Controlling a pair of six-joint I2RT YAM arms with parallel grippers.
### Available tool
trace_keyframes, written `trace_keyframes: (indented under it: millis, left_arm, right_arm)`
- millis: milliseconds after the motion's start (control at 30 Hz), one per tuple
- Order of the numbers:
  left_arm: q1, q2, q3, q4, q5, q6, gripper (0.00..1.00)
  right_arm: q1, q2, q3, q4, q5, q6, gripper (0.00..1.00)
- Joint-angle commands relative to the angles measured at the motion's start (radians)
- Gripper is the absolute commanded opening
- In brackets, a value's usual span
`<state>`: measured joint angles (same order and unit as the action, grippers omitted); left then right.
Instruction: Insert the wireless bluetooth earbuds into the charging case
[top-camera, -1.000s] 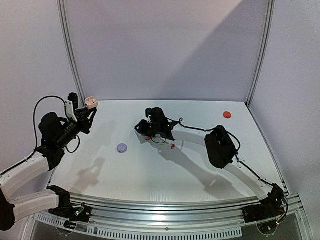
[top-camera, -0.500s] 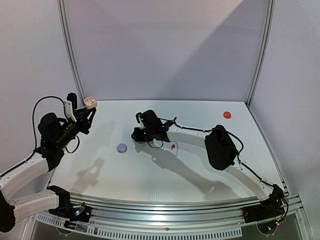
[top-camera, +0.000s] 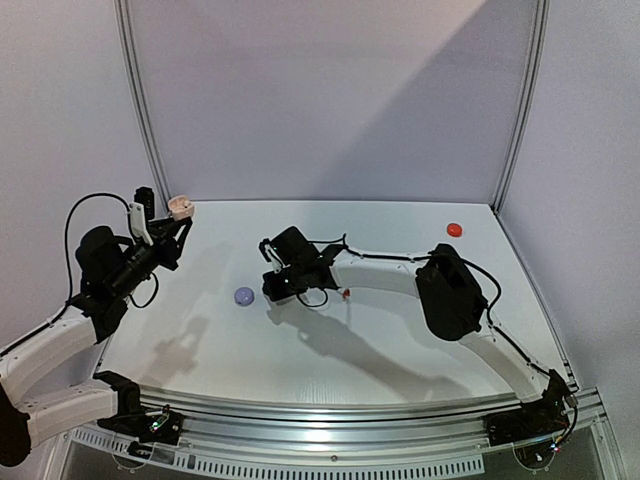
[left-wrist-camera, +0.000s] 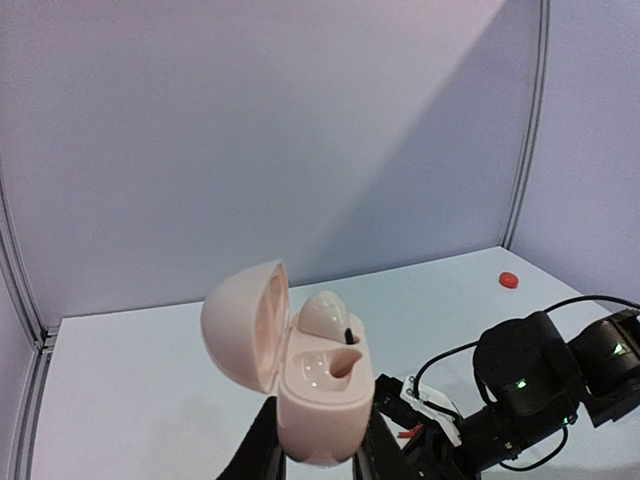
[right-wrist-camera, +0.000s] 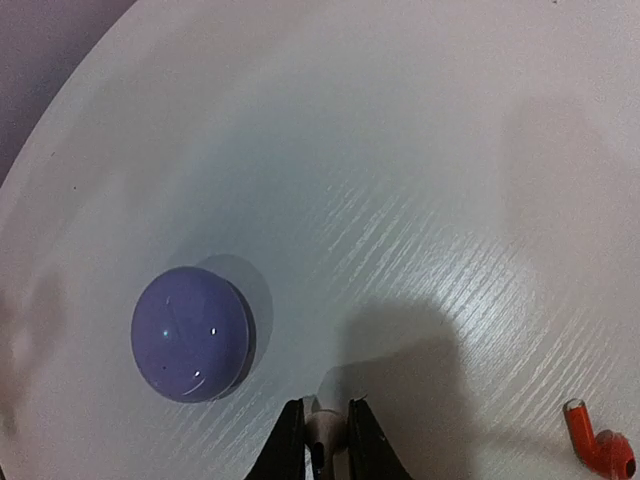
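My left gripper (left-wrist-camera: 318, 455) is shut on an open white charging case (left-wrist-camera: 315, 385), held high at the table's far left (top-camera: 181, 207). One white earbud (left-wrist-camera: 325, 315) sits in the case; the slot beside it is bare. My right gripper (right-wrist-camera: 325, 432) is shut on a white earbud (right-wrist-camera: 327, 428), above the table near a closed lilac case (right-wrist-camera: 190, 333). In the top view the right gripper (top-camera: 272, 283) is just right of the lilac case (top-camera: 244, 296). A red earbud (right-wrist-camera: 598, 448) lies on the table to its right, also in the top view (top-camera: 343, 293).
A closed red case (top-camera: 455, 230) lies at the far right of the table, also in the left wrist view (left-wrist-camera: 508, 280). Metal frame posts stand at both back corners. The right arm stretches across the middle of the table.
My right gripper has moved left and nearer across the table, away from the red earbud toward the lilac case. The left arm with the open case has not moved.
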<state>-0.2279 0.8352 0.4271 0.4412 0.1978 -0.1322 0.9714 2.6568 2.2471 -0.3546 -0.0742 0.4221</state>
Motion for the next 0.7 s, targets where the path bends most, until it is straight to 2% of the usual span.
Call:
trace_keyframes:
  millis: [0, 400, 667]
  left_arm:
    - [0.012, -0.019, -0.001, -0.024, 0.009, 0.003, 0.0]
    - [0.012, -0.024, 0.007, -0.042, 0.029, -0.003, 0.0]
    - [0.012, -0.024, 0.01, -0.039, 0.04, -0.003, 0.0]
  right_arm:
    - [0.013, -0.064, -0.069, -0.103, 0.034, -0.062, 0.14]
    - [0.019, -0.285, -0.401, -0.067, 0.043, -0.016, 0.15]
    - [0.028, -0.392, -0.534, -0.034, 0.054, 0.033, 0.2]
